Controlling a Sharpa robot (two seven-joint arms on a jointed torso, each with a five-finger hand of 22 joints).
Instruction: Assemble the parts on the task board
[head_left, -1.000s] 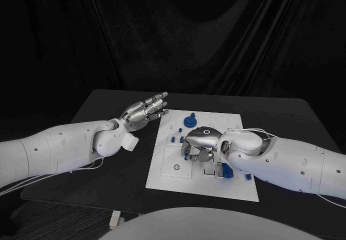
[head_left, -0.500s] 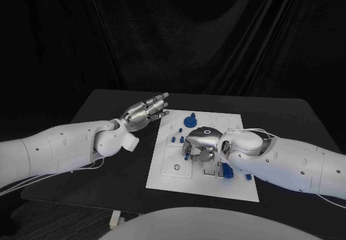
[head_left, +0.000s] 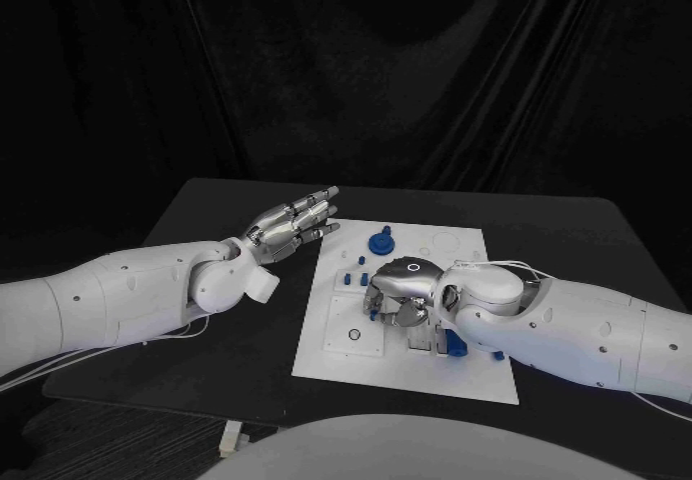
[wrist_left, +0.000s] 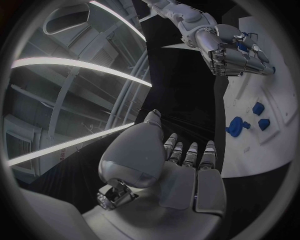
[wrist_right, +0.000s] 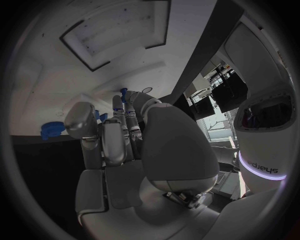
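Note:
The white task board (head_left: 433, 375) lies mid-table. My right hand (head_left: 400, 292) hovers low over its middle, fingers curled down around a small blue part (wrist_right: 100, 116); the left wrist view also shows blue between those fingers (wrist_left: 242, 46). My left hand (head_left: 294, 224) floats open with fingers stretched out, just off the board's far left corner, holding nothing. A round blue part (head_left: 379, 241) stands at the board's far side, small blue pegs (head_left: 356, 262) to the left of my right hand, and another blue part (head_left: 453, 343) under my right wrist.
The board (wrist_left: 250, 150) has dark square outlines (wrist_right: 119, 27) and a ring (head_left: 352, 334) on its near left. The black table (head_left: 216, 330) reaches out on both sides of the board. A dark curtain hangs behind the table.
My right forearm has sunk slightly, and the hand stays over the same spot on the board. The left hand has not moved.

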